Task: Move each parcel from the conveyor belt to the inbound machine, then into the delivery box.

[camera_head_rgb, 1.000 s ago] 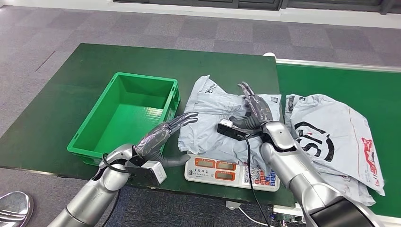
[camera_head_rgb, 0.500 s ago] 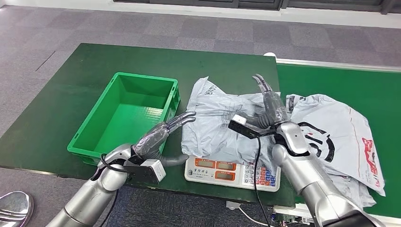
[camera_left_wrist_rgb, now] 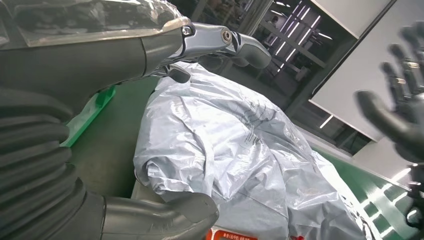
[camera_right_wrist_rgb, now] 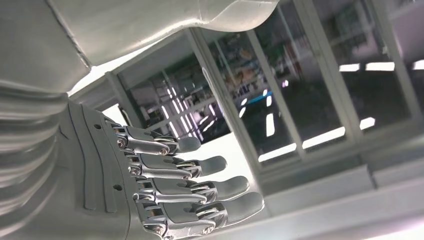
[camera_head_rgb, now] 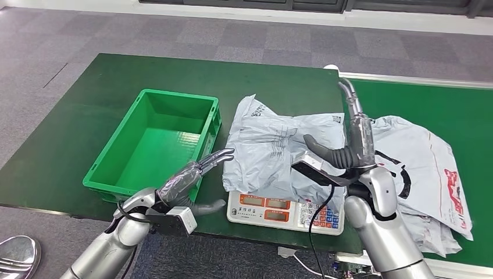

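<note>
A crumpled grey parcel [camera_head_rgb: 273, 152] lies on the scale [camera_head_rgb: 285, 210] in the middle of the green table; the left wrist view shows the same parcel [camera_left_wrist_rgb: 240, 155] close up. My left hand [camera_head_rgb: 195, 174] hovers open just left of it, fingers spread and empty, between the parcel and the green box [camera_head_rgb: 156, 139]. My right hand [camera_head_rgb: 352, 136] is raised above the parcel's right side, fingers straight and pointing up, holding nothing; the right wrist view has its fingers [camera_right_wrist_rgb: 190, 185] against windows. A second grey parcel [camera_head_rgb: 415, 168] with black and red print lies on the conveyor belt [camera_head_rgb: 442, 104].
The green box stands empty at the table's left. The scale's keypad and displays face the table's near edge, with a black cable [camera_head_rgb: 311, 232] hanging over it. Grey carpet floor surrounds the table.
My right hand has lifted off the parcel and swung up and to the right, fingers now pointing upward. My left hand has drawn back slightly toward me.
</note>
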### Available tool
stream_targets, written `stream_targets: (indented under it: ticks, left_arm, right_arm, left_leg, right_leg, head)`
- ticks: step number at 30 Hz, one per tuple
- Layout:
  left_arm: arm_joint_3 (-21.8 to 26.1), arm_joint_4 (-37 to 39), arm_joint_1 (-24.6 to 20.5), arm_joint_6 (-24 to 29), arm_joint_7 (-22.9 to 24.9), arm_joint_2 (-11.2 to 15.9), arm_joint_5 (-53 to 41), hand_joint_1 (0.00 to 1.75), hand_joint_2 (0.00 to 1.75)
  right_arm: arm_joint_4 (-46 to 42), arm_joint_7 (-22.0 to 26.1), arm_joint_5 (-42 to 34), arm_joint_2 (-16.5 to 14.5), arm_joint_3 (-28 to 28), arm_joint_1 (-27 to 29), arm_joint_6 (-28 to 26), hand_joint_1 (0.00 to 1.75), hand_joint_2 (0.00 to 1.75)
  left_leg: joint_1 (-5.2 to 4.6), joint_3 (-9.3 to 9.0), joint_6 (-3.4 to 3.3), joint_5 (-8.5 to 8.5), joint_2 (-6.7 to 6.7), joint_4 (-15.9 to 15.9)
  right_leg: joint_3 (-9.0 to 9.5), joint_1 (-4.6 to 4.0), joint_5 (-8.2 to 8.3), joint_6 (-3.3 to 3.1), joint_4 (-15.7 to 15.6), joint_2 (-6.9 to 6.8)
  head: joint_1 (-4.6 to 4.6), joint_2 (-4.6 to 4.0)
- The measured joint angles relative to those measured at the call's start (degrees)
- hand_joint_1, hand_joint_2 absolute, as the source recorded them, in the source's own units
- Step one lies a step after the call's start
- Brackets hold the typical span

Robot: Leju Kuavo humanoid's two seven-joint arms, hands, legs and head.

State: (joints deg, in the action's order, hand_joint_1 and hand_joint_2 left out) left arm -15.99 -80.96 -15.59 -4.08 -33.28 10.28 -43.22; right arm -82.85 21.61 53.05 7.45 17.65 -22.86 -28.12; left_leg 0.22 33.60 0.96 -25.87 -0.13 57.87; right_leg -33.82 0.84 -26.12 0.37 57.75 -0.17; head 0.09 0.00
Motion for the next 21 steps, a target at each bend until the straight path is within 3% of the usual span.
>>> stream_targets:
  ticks: [10, 21]
  left_arm:
    - [1.3, -1.2, 1.9, 0.3, 0.1, 0.4, -0.3, 0.00, 1.75]
    - [4.3, -5.5, 7.0, 1.4, 0.7, 0.5, -1.4, 0.00, 1.75]
  right_arm:
    - [-8.7, 3.5, -3.7, -0.4, -6.0, 8.9, -4.1, 0.00, 1.75]
    - [-21.7, 3.9, -2.9, -5.1, -12.1, 27.3, -8.6, 0.00, 1.75]
  left_leg:
    - [-0.01, 0.00, 0.00, -0.01, -0.02, 0.0]
    - [0.00, 0.00, 0.10, -0.18, -0.04, 0.0]
  right_leg:
    - [0.00, 0.00, -0.01, 0.00, 0.0, -0.02]
    - [-0.02, -0.04, -0.22, -0.10, 0.0, -0.03]
  head:
    - [0.00, 0.00]
    - [0.00, 0.00]
